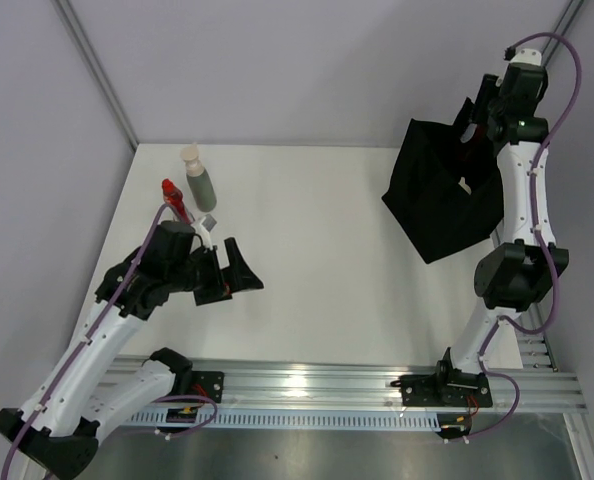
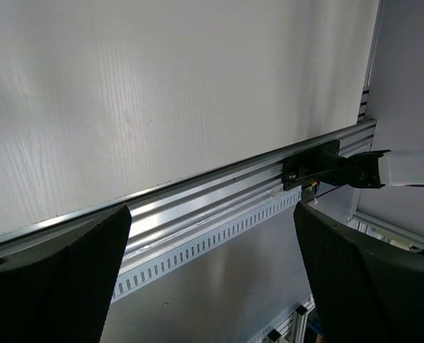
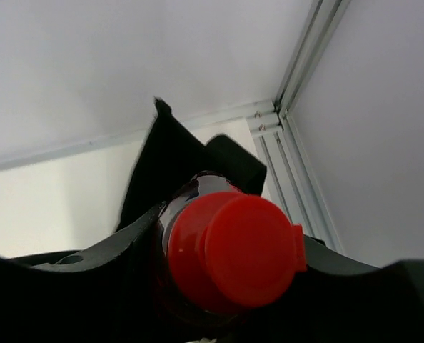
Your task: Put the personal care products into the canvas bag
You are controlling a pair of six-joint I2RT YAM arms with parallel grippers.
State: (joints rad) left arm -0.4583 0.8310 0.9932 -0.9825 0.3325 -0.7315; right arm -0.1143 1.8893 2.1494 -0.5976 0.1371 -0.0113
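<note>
The black canvas bag [image 1: 443, 195] stands at the back right of the table; its rim also shows in the right wrist view [image 3: 170, 161]. My right gripper [image 1: 475, 115] is over the bag's far edge, shut on the dark red-capped bottle [image 3: 232, 250], cap towards the camera. The grey-green bottle with a cream cap [image 1: 199, 182] and the all-red bottle [image 1: 173, 199] stand at the back left. My left gripper [image 1: 233, 274] is open and empty just in front of them; its view [image 2: 212, 275] shows table, rail and the base of my right arm. A bit of the beige bottle shows inside the bag.
An aluminium rail [image 1: 307, 384] runs along the near table edge and also shows in the left wrist view [image 2: 198, 204]. Grey walls close in the back and both sides, with a corner post [image 3: 298, 93] behind the bag.
</note>
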